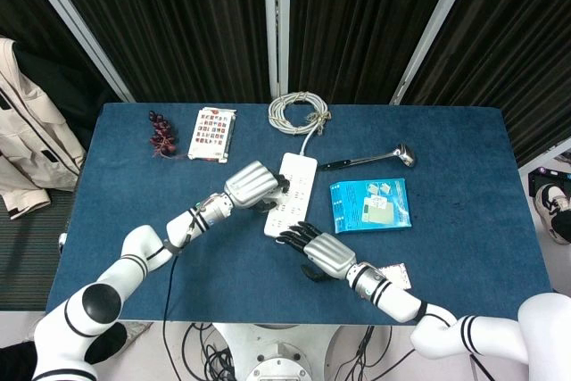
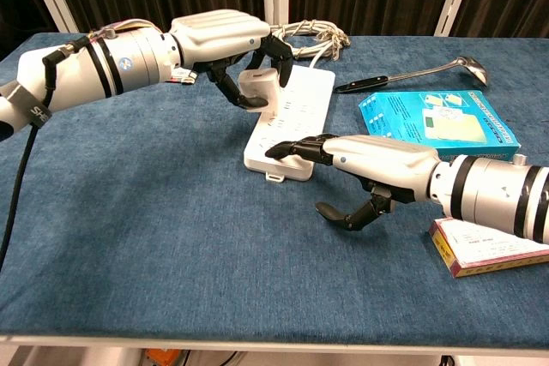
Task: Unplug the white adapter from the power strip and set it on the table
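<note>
The white power strip (image 2: 292,117) (image 1: 293,192) lies on the blue table, its coiled cable (image 1: 299,113) at the far end. My left hand (image 2: 223,45) (image 1: 252,185) holds the white adapter (image 2: 258,88) lifted clear of the strip, above its left edge. In the head view the adapter is hidden under that hand. My right hand (image 2: 360,165) (image 1: 319,252) presses its fingertips (image 2: 287,148) on the near end of the strip, thumb curled below and touching nothing.
A blue box (image 2: 437,122) lies right of the strip, a metal ladle (image 2: 412,75) behind it, a small pink-and-white box (image 2: 480,250) by my right forearm. A card pack (image 1: 212,134) and a dark red cluster (image 1: 162,136) sit at the far left.
</note>
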